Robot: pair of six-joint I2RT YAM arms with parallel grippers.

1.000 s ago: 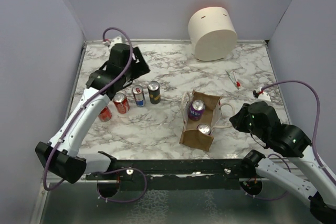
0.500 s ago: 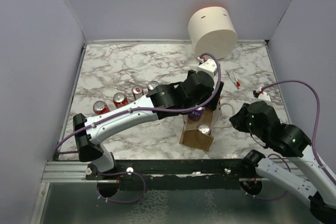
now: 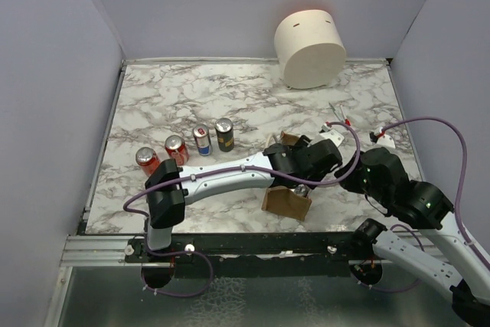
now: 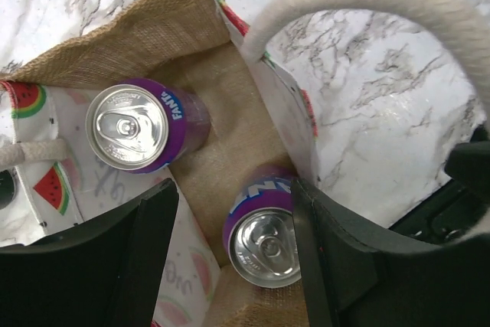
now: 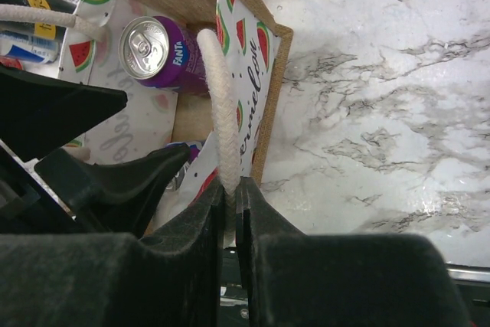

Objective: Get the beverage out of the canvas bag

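Top external view: a white marbled counter (image 3: 191, 97) carries everything, and a large cream cylinder (image 3: 310, 50) sits at its back edge, right of the middle. The left arm (image 3: 222, 178) stretches across the front of the counter to a small tan-brown canvas bag (image 3: 287, 203), which stands near the front edge, right of the middle.

From the left wrist, the left hand (image 4: 231, 189) reaches into the bag's mouth. Its fingers stand apart above an upright purple Fanta can (image 4: 262, 237). Neither finger is against the can, so the hand is not clenched on it. A second purple can (image 4: 142, 126) stands upright beside the first, inside the bag's watermelon-printed lining.

The right hand (image 5: 231, 189) is clenched on a white rope handle (image 5: 222, 97) at the bag's right side.

Toward the counter's left edge four upright cans stand in a row: an outer red can (image 3: 146, 160), an inner red can (image 3: 176, 148), a blue-and-white can (image 3: 201, 140) and a dark can (image 3: 223, 134). A small red-and-white pen-like item (image 3: 339, 116) lies near the right edge.
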